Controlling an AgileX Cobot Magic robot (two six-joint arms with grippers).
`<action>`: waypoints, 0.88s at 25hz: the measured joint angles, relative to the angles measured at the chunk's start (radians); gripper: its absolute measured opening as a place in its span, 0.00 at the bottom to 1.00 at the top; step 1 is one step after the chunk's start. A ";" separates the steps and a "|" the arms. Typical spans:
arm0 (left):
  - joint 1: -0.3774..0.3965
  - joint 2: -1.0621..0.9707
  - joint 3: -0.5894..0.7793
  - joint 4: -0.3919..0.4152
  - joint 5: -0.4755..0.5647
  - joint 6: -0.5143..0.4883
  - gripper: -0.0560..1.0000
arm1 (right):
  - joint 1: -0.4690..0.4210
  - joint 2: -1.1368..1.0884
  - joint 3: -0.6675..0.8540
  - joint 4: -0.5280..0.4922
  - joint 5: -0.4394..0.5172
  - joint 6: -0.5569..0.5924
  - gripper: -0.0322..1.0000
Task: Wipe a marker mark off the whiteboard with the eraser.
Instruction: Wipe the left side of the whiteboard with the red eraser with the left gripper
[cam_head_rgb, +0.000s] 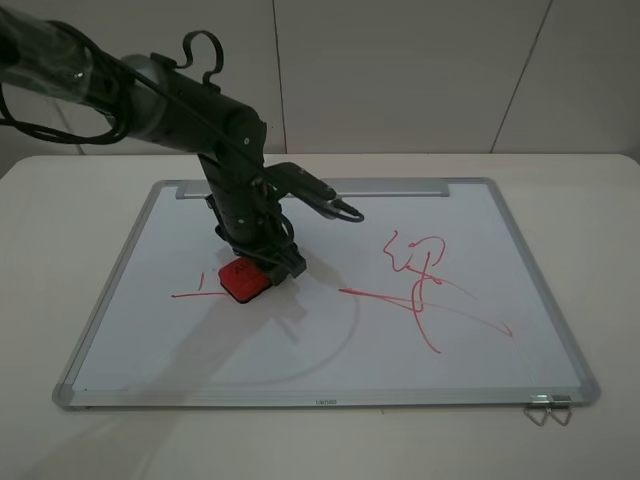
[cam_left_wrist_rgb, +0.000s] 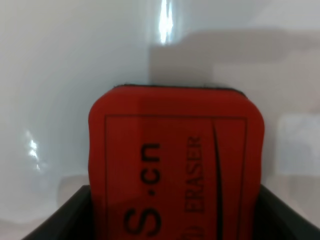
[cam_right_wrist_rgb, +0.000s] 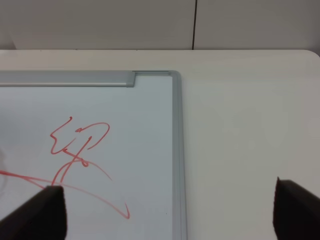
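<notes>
Gripping eraser (cam_head_rgb: 245, 279) by its sides w/ L gripper (cam_head_rgb: 262, 262), flat on board (cam_head_rgb: 300, 350) at end of mark (cam_head_rgb: 195, 293). Prob. light, stiff body, soft felt: hold sides, press evenly. R gripper (cam_right_wrist_rgb: 170, 210) spread wide, empty.
</notes>
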 joint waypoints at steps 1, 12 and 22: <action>0.016 -0.014 0.031 0.001 -0.003 -0.011 0.59 | 0.000 0.000 0.000 0.000 0.000 0.000 0.72; 0.229 -0.142 0.274 0.033 -0.005 -0.083 0.59 | 0.000 0.000 0.000 0.000 0.000 0.000 0.72; 0.244 -0.160 0.306 0.031 -0.026 -0.105 0.59 | 0.000 0.000 0.000 0.000 0.000 0.000 0.72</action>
